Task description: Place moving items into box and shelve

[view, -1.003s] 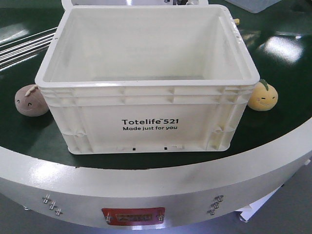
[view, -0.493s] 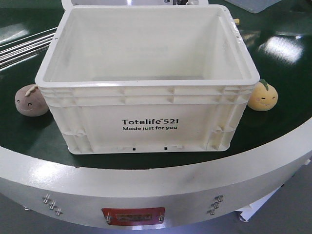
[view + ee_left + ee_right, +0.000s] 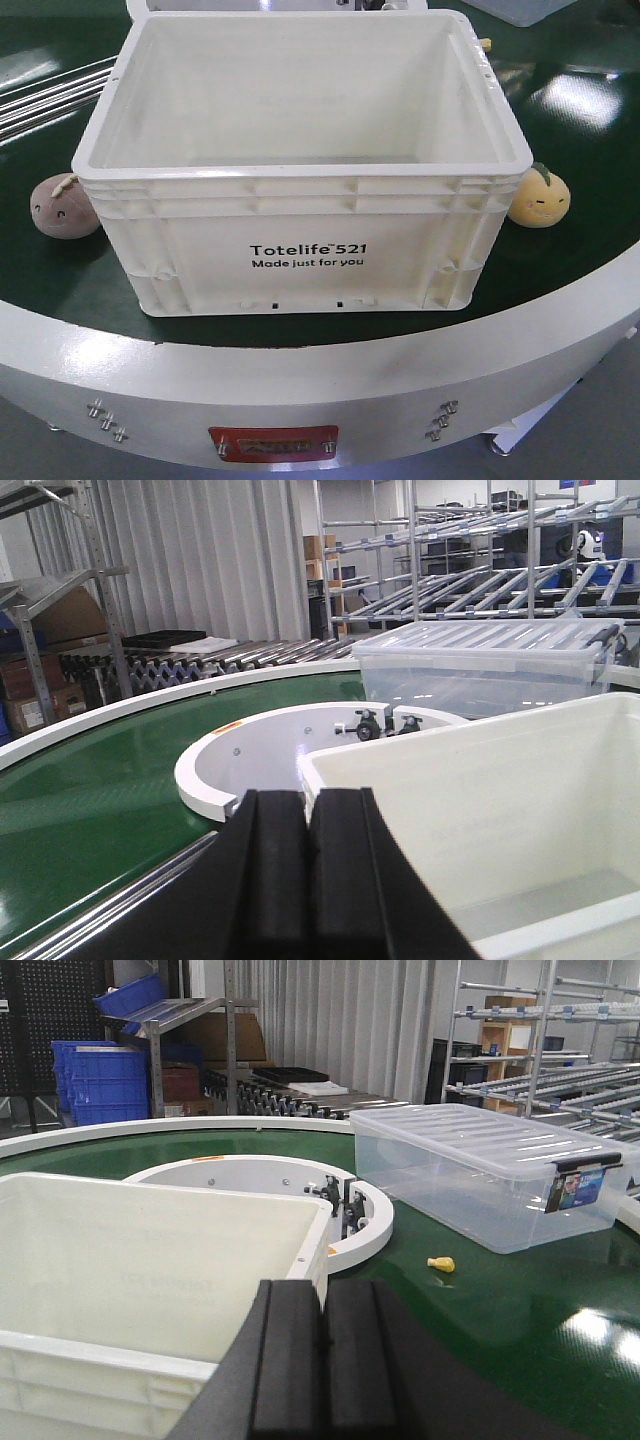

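The box (image 3: 300, 240) stands open and empty in the middle of the green belt (image 3: 600, 200), printed side toward the near edge, so things can be dropped in from above. The pinkish-brown ball (image 3: 64, 207) lies on the belt just beside the box's near left corner. The yellow-orange ball (image 3: 540, 197) lies beside the middle of the box's right wall; whether it touches the wall I cannot tell. Neither ball is in the box, so the task looks to be at its very start.

The left gripper (image 3: 305, 880) has its two black fingers pressed together with only a thin seam between them, closed on nothing, and it is held level, short of the box. The right gripper (image 3: 322, 1370) is closed and empty in the same way, short of the box.

With one ball on each side, each arm probably suits the ball nearest it. Each would have to open its fingers and come down outside the wall, where the box leaves little room.

A clear lidded tub (image 3: 480, 1170) stands far right, well apart.
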{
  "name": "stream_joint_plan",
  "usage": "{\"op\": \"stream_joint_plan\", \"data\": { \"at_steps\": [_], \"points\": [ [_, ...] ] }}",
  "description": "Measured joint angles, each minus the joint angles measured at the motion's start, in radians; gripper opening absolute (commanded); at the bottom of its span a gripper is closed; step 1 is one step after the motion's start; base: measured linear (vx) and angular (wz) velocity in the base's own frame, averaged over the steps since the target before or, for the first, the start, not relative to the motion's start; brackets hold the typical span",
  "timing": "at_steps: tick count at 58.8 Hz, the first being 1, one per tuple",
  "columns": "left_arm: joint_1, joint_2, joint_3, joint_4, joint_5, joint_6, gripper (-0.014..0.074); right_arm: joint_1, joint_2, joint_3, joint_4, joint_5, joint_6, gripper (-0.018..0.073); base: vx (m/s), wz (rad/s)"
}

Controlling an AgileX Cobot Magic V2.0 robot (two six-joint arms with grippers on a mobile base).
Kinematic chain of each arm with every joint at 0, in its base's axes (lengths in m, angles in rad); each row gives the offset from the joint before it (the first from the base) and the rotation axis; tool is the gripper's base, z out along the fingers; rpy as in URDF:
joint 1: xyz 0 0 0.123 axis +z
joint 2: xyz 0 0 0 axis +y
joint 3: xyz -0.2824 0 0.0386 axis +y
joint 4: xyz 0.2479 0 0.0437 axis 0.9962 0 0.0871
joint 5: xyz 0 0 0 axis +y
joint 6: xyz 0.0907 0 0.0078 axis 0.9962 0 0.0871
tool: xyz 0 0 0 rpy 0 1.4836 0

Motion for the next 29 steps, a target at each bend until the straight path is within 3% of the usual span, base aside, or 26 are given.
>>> {"op": "stream_joint_plan", "data": {
  "at_steps": [11, 29],
  "points": [
    [0.082, 0.000, 0.000, 0.001, 0.000, -0.029, -0.0013, 0.000, 0.000, 0.000, -0.177, 0.003, 0.163, -0.0009, 0.00, 0.00],
    [0.246, 0.000, 0.000, 0.046, 0.000, -0.050, -0.0013, 0.000, 0.000, 0.000, -0.676, 0.104, 0.616, -0.0009, 0.00, 0.00]
  ]
}}
